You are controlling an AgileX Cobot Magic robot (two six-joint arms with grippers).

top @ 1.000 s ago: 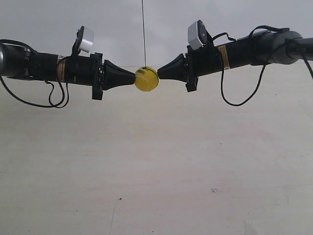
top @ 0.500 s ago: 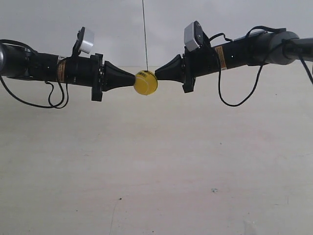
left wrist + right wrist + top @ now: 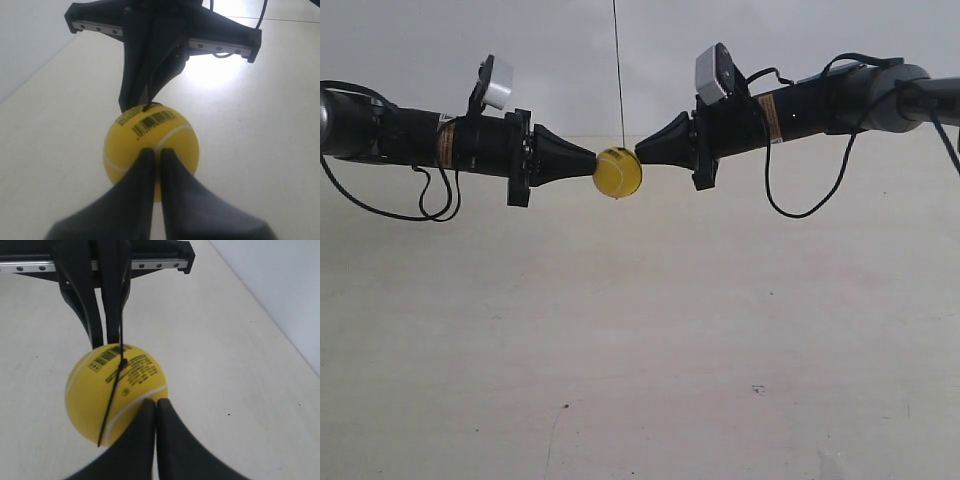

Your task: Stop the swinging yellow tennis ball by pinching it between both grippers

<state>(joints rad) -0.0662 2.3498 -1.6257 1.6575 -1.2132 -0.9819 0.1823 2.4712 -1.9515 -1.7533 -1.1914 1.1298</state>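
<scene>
Between the two arms in the exterior view, we find the yellow tennis ball (image 3: 617, 172) hanging on its thin string (image 3: 619, 80), well above the pale surface (image 3: 640, 340) below. Over the last second the gripper at the exterior view's right (image 3: 639, 155) has crept inward and tipped down a little. The ball has settled slightly lower, towards the gripper at the exterior view's left (image 3: 592, 163), which has barely moved. Both cone tips now appear to touch the ball, so we judge the pinch made or all but made. From this distance we cannot rule out a sliver of gap at the right-hand tip.

From the left wrist view, we see the left gripper (image 3: 156, 151) with its two fingers drawn together into one point. It grasps nothing and presses against the ball's near side, right at the white seam (image 3: 175, 134). The right gripper (image 3: 136, 104) meets the far side beside the barcode print (image 3: 152, 122).

From the right wrist view, the right gripper (image 3: 155, 402) is likewise closed to a point and bears on the ball. The left gripper sits against the opposite side, and the string crosses the ball's face.

We see no container in any view, so nothing sits inside one.
</scene>
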